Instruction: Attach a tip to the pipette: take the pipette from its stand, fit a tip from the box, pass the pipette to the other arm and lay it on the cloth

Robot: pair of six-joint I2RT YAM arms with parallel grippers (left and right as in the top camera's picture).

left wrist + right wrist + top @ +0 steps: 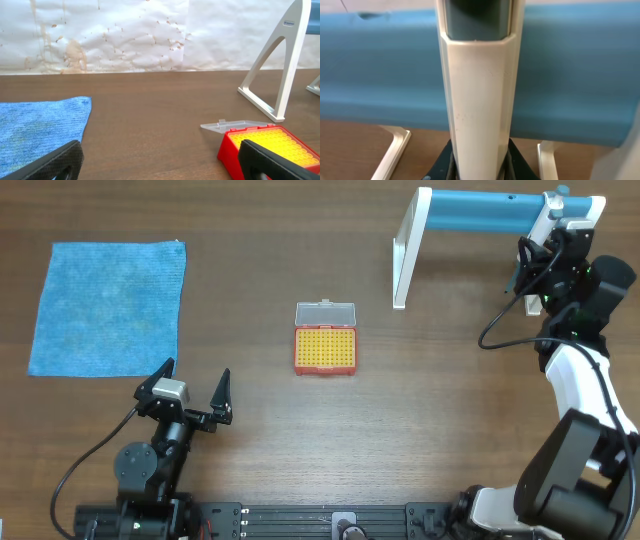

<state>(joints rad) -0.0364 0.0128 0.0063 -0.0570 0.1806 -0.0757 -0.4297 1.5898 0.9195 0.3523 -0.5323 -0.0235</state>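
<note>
Right gripper point(480, 162) clamps the pipette point(480, 90) on the stand point(470, 212) by the far edge. Left gripper point(195, 370) gapes wide, holding nothing, with open table point(400, 430) between cloth point(108, 308) and tip box point(325, 350).

Open tabletop point(260, 430) between cloth point(108, 308) and tip box point(325, 314); stand point(405, 260) (tall, white-legged) across the far right.

one pipette point(477, 100), stand point(405, 265), box point(325, 350), cloth point(108, 308)
</note>
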